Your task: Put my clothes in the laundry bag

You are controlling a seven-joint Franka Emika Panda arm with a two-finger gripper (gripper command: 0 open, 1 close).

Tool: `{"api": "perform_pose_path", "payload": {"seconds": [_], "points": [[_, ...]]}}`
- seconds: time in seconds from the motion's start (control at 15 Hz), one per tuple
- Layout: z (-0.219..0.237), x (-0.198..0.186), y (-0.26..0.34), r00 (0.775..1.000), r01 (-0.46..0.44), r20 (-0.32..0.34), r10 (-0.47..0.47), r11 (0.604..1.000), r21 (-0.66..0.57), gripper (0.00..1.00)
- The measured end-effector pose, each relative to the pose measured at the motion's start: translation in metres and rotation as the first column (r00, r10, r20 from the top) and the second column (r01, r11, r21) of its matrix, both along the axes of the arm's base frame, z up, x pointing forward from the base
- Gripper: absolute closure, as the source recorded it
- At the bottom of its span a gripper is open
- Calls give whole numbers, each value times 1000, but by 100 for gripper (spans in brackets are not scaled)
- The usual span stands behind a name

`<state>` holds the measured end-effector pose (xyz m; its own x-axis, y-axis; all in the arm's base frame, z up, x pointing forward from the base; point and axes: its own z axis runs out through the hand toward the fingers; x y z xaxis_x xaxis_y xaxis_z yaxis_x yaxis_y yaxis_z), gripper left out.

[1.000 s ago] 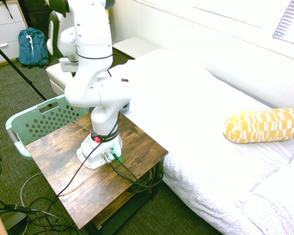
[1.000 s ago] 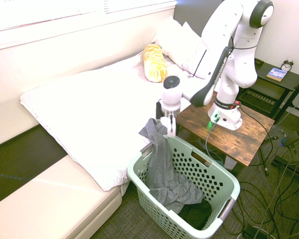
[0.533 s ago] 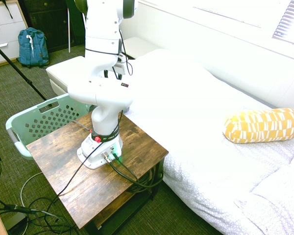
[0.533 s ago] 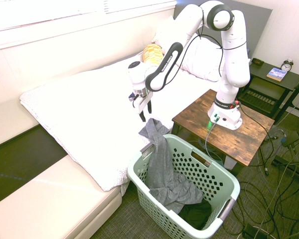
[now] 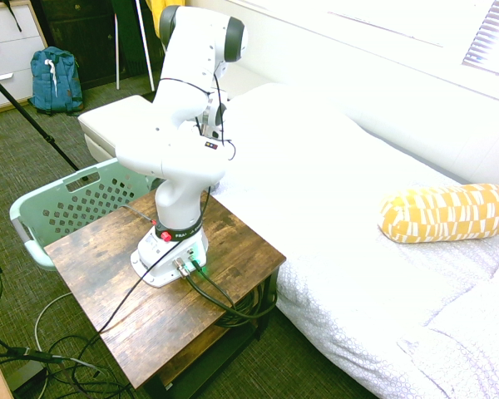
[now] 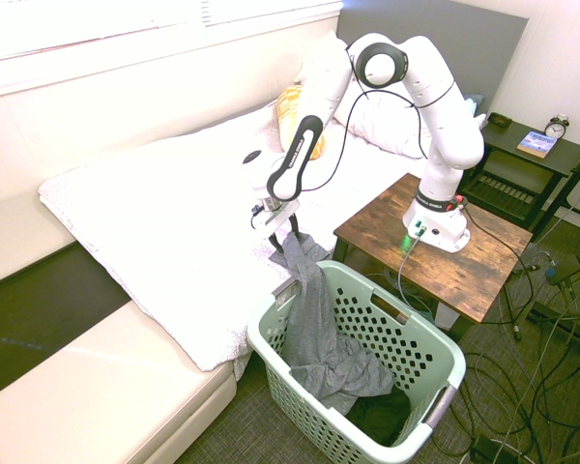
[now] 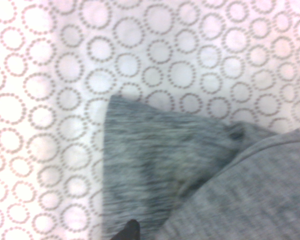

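Observation:
The clothes [image 6: 314, 324], a dark grey garment, hang over the far rim of the mint-green laundry bag [image 6: 420, 333]. Most of the garment lies inside, and its top corner rests on the bed's edge. My gripper [image 6: 278, 228] hovers just over that corner, pointing down, its fingers open and holding nothing. The wrist view shows the grey corner of the clothes [image 7: 190, 180] lying on the circle-print bedsheet [image 7: 65, 75]. In the first exterior view the laundry bag [image 5: 66, 204] stands left of the table. The arm hides the gripper and the clothes there.
The wooden side table [image 6: 435, 261] bearing the arm stands right beside the basket. A yellow patterned cushion [image 6: 300, 121] and white pillows [image 6: 387, 111] lie on the bed. A cream bench [image 6: 106, 387] runs along the bed's foot. A blue backpack [image 5: 54, 79] leans by the drawers.
The gripper left the garment's top above the basket rim, swung up over the bed while opening, then came down to the garment's corner. The garment stayed draped as before.

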<state>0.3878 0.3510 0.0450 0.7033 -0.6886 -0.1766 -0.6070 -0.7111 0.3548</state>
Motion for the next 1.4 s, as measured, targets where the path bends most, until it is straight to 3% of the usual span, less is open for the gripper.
{"api": "perform_pose_path", "payload": {"seconds": [0.33, 1.4], "points": [[-20, -20, 11, 999, -32, -18, 32, 999, -3, 100], [-21, -22, 22, 999, -54, 4, 54, 998, 22, 100]]}}
